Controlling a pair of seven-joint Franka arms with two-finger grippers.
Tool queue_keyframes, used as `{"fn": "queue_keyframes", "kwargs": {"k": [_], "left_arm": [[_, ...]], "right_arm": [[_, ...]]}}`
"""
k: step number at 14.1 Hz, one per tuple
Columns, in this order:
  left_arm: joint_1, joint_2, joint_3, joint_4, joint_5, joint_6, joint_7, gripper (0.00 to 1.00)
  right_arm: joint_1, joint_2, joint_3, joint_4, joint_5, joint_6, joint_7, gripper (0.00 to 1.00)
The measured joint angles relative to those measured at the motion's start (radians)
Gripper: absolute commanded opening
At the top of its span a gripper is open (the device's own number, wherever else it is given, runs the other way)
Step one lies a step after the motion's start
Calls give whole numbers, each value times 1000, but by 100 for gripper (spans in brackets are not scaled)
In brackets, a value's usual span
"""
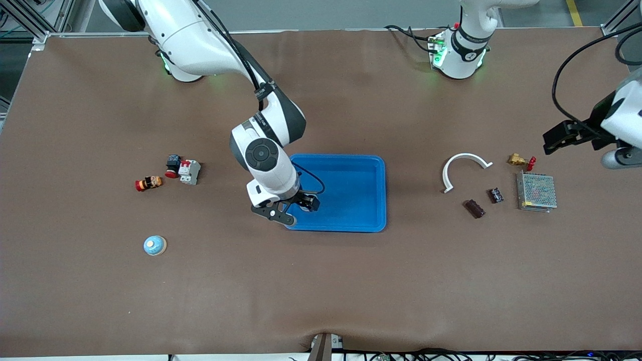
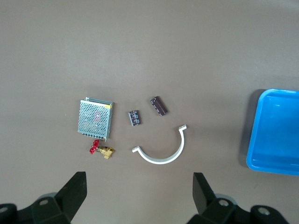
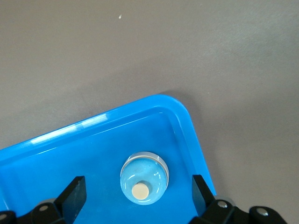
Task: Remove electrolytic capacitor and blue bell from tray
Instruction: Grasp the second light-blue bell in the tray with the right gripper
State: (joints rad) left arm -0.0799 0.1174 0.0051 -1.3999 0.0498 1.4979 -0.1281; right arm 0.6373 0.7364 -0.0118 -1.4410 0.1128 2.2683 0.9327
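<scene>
Pale-blue domed bell (image 1: 155, 245) on table, cream button on top

A robotics lab: two white robot arms (image 1: 261, 150) are bolted at the edge of a brown-covered tabletop (image 1: 321, 281) framed in aluminium rails (image 1: 30, 25), with loose cables (image 1: 567, 75) and small electrical parts (image 1: 536, 191) laid out.

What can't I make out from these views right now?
- Front view: right gripper hides the pale blue domed bell in the blue plastic tray; only the right wrist view shows it.
- Left wrist view: frame edge cuts off the tray.
- Both views: dark brown block markings too small.
</scene>
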Motion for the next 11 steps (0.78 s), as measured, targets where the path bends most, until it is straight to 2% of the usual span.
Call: {"fn": "queue_keyframes", "kwargs": {"k": [5,11], "left_arm": [[-25,-44,12,-4,-6,-10,4,100],[-24,-106,24,-68,-6,-23,6,100]], "right_arm": [[22,29,-1,-3,-8,19,1,100],[38,57,-1,-5,-22,42,2,100]]}}
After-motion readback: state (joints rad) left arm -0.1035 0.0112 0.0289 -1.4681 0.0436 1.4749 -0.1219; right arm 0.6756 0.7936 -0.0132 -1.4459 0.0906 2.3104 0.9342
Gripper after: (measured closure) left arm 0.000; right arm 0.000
